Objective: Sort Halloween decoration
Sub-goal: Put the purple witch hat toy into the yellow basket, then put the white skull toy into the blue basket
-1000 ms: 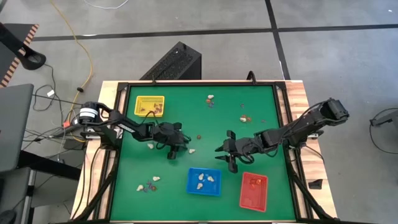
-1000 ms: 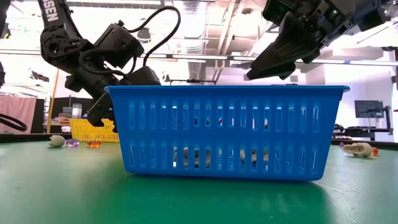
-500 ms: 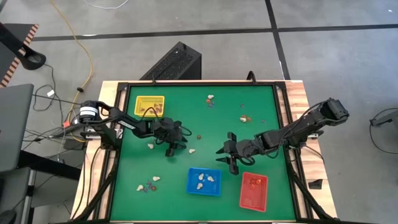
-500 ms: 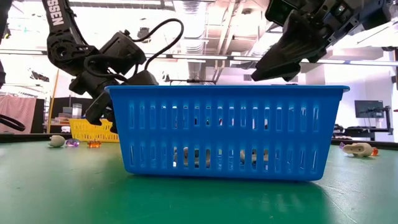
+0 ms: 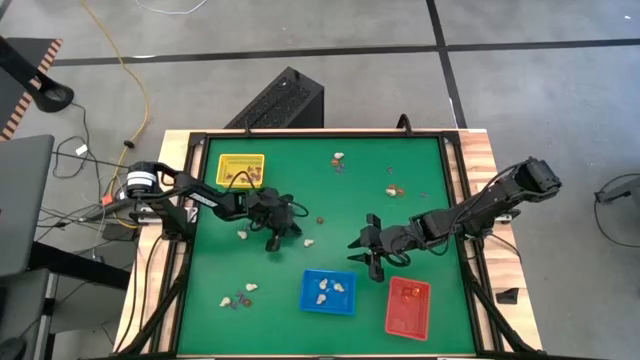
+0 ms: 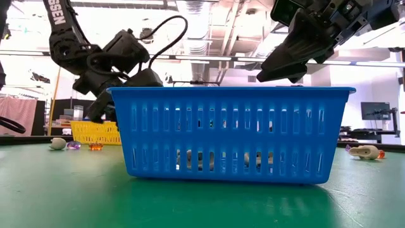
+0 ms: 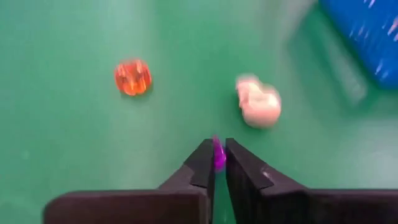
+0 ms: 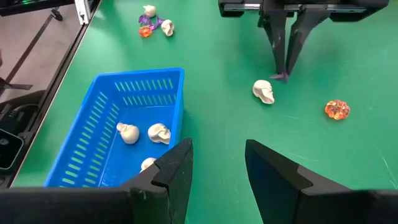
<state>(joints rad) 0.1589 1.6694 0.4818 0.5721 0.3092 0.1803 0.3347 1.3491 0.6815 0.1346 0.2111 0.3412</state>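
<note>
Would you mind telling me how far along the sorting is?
Done: three skulls in the blue tray. In hand: the left gripper has shut on a purple trinket. Left: the nearby skull, an orange pumpkin and other scattered trinkets. The right gripper waits open.

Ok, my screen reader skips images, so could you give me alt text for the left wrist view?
The left gripper is shut on a tiny purple trinket, pinched between its two dark fingers over the green table. Beyond it lie a whitish skull trinket and an orange pumpkin trinket, with a corner of the blue tray at the edge.
</note>
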